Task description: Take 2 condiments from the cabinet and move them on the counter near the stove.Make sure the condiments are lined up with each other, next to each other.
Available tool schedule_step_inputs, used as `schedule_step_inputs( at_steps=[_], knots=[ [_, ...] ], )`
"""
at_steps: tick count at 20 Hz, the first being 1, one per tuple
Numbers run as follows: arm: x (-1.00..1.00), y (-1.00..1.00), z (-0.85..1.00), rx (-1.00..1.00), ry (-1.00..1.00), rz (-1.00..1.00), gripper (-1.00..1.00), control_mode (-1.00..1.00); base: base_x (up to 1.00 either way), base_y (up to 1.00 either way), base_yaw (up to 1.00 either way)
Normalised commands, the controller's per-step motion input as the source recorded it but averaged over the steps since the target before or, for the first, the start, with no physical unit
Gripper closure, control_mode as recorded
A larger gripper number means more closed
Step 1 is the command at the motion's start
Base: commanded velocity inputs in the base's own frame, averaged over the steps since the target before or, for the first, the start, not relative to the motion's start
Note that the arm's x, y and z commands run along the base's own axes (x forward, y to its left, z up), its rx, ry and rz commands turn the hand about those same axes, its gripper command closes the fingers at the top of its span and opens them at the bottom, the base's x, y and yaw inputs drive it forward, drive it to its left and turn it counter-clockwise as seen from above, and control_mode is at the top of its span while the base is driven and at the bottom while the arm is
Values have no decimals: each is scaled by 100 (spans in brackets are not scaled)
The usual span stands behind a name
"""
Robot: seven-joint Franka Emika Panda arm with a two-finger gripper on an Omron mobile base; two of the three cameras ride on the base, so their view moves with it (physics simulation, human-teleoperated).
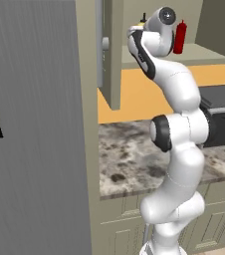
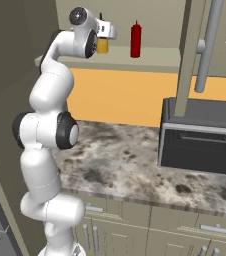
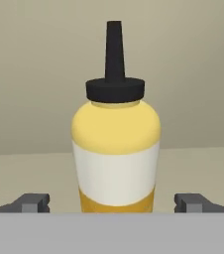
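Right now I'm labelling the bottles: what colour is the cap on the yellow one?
Black, a pointed cap on the yellow bottle; the hand view shows it best.

Yellow bottle [image 1: 143, 20] mostly behind the arm; its base [image 3: 116, 206] cut off below.

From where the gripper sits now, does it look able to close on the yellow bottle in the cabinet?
Probably yes. In the hand view the yellow bottle stands upright on the cabinet shelf, centred between the open fingertips, with nothing between them and it. The red bottle stands well off to the side, apart from it.
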Motion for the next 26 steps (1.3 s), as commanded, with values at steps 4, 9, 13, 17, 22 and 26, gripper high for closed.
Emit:
schedule_step_inputs(
  at_steps=[4,9,13,17,22,26],
  knots=[
    [16,0,0,0,2,0,-100,-100,0,0,0],
    [15,0,0,0,2,0,-100,-100,0,0,0],
    [16,0,0,0,1,0,-100,-100,0,0,0],
    [12,0,0,0,0,0,-100,-100,0,0,0],
    [0,0,0,0,0,0,100,-100,0,0,0],
    [0,0,0,0,0,0,100,-100,0,0,0]
  ],
)
